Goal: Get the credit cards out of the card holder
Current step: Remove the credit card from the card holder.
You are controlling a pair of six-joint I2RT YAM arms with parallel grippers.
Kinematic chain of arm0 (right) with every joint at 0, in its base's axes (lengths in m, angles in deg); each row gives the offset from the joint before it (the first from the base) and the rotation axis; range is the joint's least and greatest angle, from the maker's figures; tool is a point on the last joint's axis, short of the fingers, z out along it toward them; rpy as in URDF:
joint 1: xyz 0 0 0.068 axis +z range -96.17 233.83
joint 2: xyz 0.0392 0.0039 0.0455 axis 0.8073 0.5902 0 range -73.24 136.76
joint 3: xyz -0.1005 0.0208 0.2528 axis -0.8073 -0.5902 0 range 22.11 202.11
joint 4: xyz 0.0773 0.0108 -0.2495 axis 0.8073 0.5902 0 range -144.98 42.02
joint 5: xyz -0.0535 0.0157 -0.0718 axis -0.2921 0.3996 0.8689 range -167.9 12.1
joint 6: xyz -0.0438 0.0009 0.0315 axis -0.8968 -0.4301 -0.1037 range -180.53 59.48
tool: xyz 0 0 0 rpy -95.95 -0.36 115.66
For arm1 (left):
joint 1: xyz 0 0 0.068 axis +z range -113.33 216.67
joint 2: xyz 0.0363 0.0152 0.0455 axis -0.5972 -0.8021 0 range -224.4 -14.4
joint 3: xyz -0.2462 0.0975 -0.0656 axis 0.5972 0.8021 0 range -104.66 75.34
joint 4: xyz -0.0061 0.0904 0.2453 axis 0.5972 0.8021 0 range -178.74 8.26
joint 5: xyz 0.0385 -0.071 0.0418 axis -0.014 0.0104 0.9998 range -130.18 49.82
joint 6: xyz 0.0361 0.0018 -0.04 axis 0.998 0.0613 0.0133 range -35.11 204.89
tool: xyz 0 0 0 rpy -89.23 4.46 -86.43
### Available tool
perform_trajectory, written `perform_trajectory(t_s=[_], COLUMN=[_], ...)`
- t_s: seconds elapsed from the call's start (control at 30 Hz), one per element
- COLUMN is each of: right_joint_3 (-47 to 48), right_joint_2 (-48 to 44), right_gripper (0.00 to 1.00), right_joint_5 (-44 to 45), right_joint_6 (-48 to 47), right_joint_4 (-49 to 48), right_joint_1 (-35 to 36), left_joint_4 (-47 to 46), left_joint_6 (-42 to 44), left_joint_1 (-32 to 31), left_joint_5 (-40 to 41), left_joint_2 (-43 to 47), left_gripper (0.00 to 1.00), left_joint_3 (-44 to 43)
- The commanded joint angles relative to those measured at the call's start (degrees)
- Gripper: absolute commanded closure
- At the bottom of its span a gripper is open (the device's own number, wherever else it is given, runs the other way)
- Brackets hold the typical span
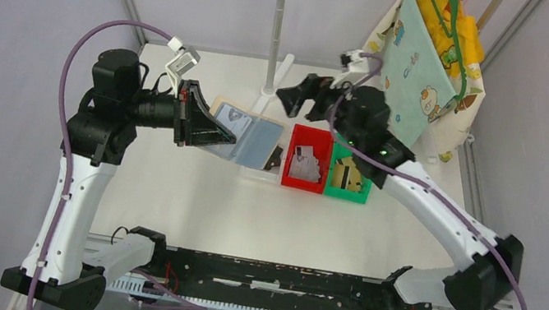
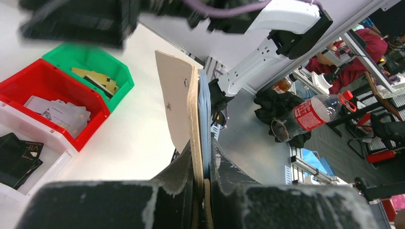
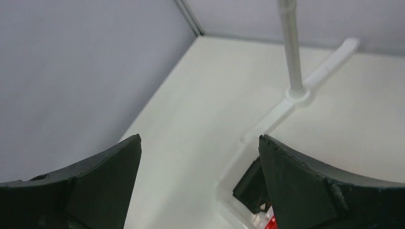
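My left gripper [image 1: 208, 124] is shut on the card holder [image 1: 245, 135], a tan wallet with a pale blue-grey inner pocket, and holds it open above the table just left of the bins. In the left wrist view the holder [image 2: 177, 95] stands edge-on between my jaws [image 2: 203, 149]. Black cards [image 2: 16, 155] lie in the white bin, silver-grey cards [image 1: 305, 162] in the red bin, and gold cards [image 1: 346, 175] in the green bin. My right gripper [image 1: 296, 94] is open and empty, behind and to the right of the holder; in its wrist view [image 3: 200, 148] the jaws stand wide apart.
A white bin [image 1: 262, 171], a red bin [image 1: 303, 178] and a green bin [image 1: 348, 192] stand in a row at mid-table. A metal pole on a white stand [image 1: 277, 30] rises behind them. A cloth bag on a hanger [image 1: 428, 54] hangs at the back right.
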State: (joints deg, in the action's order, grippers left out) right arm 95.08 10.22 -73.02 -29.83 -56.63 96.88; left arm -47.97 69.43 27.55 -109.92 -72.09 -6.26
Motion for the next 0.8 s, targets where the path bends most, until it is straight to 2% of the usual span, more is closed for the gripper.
perform_trajectory(t_s=[0.0, 0.07, 0.17, 0.3, 0.4, 0.53, 0.67, 0.77], right_joint_3=[-3.24, -2.05, 0.07, -3.68, -5.26, -2.58, -2.48, -2.45], right_joint_2=[-9.42, -11.29, -12.01, -11.77, -11.86, -10.5, -9.3, -8.22], right_gripper=[0.02, 0.02, 0.02, 0.02, 0.02, 0.02, 0.02, 0.11], right_joint_5=[-18.6, -26.63, -37.38, -52.2, -56.03, -58.2, -58.74, -58.4], right_joint_6=[-2.16, -2.86, -3.52, 5.83, 6.76, -0.23, -3.69, -5.0], right_joint_4=[-7.12, -7.0, -8.23, -22.85, -27.85, -21.35, -19.45, -18.88], right_joint_1=[-8.39, -11.26, -11.86, -11.15, -8.38, -3.67, -0.7, 0.43], left_joint_4=[1.22, 3.88, 6.43, 8.75, 9.61, 9.94, 9.94, 9.98], left_joint_6=[4.88, 7.54, 10.79, 14.09, 15.08, 15.11, 15.11, 15.11], left_joint_1=[-0.15, -0.12, -0.18, -0.1, -0.16, -0.14, -0.17, -0.12], left_joint_5=[-3.43, -3.57, -3.83, -3.83, -3.83, -4.13, -4.42, -4.78], left_joint_2=[0.93, 0.92, 1.13, 1.26, 1.18, 1.06, 1.05, 1.15], left_gripper=[0.98, 0.98, 0.98, 0.98, 0.98, 0.98, 0.98, 0.98], left_joint_3=[-0.68, -0.89, -1.1, -1.1, -0.93, -1.17, -1.65, -1.31])
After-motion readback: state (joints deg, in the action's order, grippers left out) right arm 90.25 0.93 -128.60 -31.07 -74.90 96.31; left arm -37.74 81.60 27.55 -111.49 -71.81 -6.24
